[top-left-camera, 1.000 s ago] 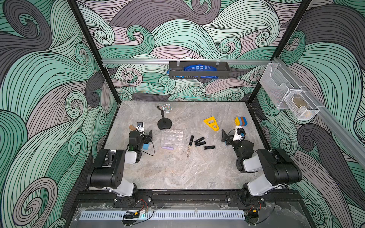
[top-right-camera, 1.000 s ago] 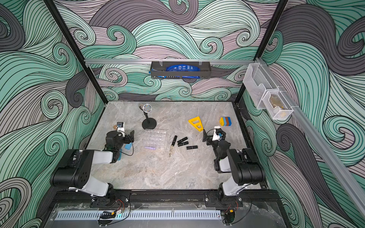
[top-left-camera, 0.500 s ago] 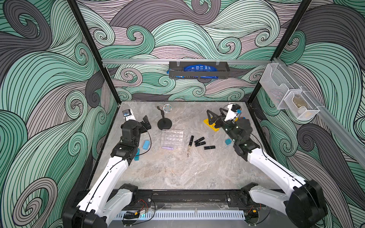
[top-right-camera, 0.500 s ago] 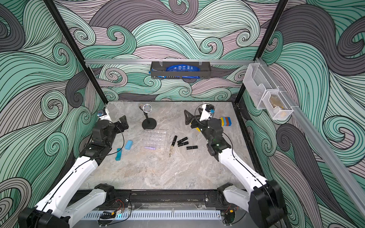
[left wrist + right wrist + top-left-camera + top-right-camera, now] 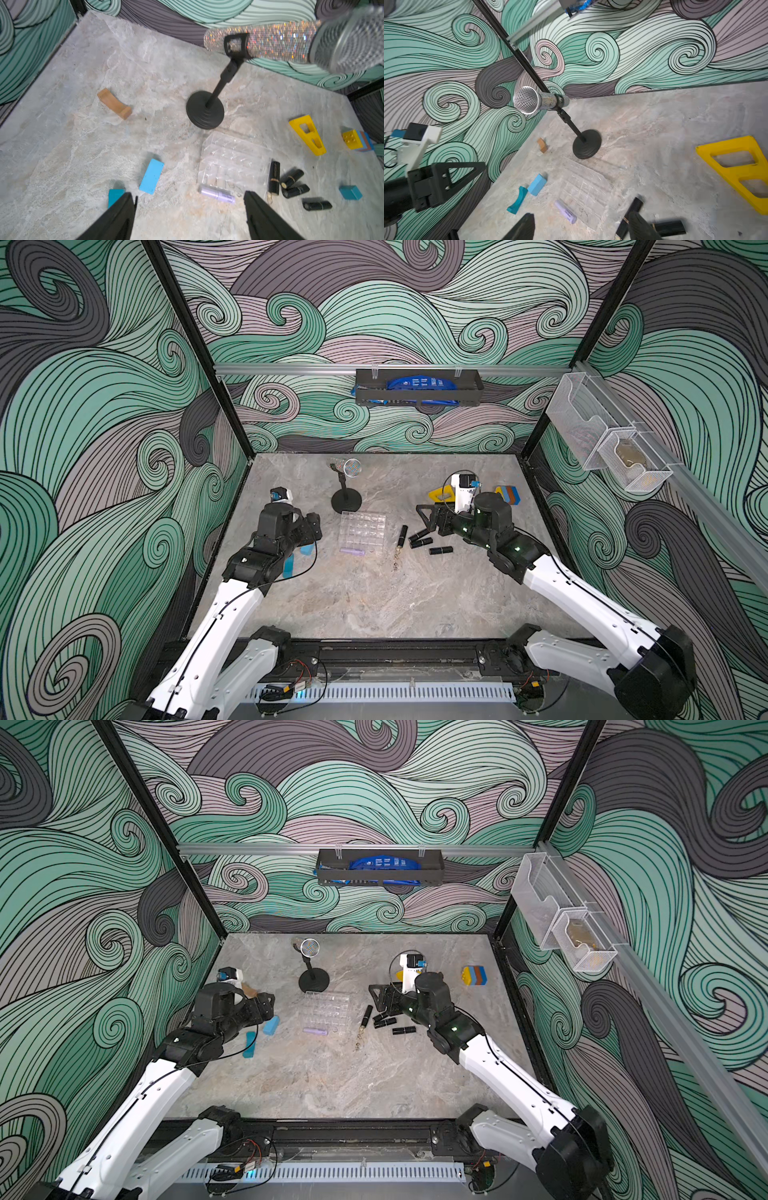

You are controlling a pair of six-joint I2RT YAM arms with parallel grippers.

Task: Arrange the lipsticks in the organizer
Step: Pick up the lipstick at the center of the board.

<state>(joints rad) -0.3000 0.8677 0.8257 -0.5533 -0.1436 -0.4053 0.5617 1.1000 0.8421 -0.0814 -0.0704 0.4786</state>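
Observation:
The clear organizer (image 5: 363, 529) (image 5: 234, 162) lies mid-table with its cells empty. The lavender lipstick (image 5: 352, 550) (image 5: 218, 194) (image 5: 565, 212) lies flat against its near edge. Several black lipsticks (image 5: 420, 542) (image 5: 384, 1023) (image 5: 296, 190) lie scattered just right of the organizer. My left gripper (image 5: 311, 526) (image 5: 188, 193) hovers left of the organizer, open and empty. Above the black tubes hangs my right gripper (image 5: 428, 520) (image 5: 581, 214), open and empty; one of its fingers (image 5: 640, 226) partly hides them in the right wrist view.
A microphone on a black stand (image 5: 346, 493) rises behind the organizer. Blue blocks (image 5: 271, 1025) (image 5: 250, 1044) and a brown wooden piece (image 5: 114, 104) lie at the left. A yellow triangle (image 5: 307, 135), a coloured block stack (image 5: 509, 494) and a teal cube (image 5: 350, 192) lie at the right.
Both arms have unfolded from beside their bases and reached over the table. The left gripper now sits beside the organizer, and the right has moved in over the black lipsticks.

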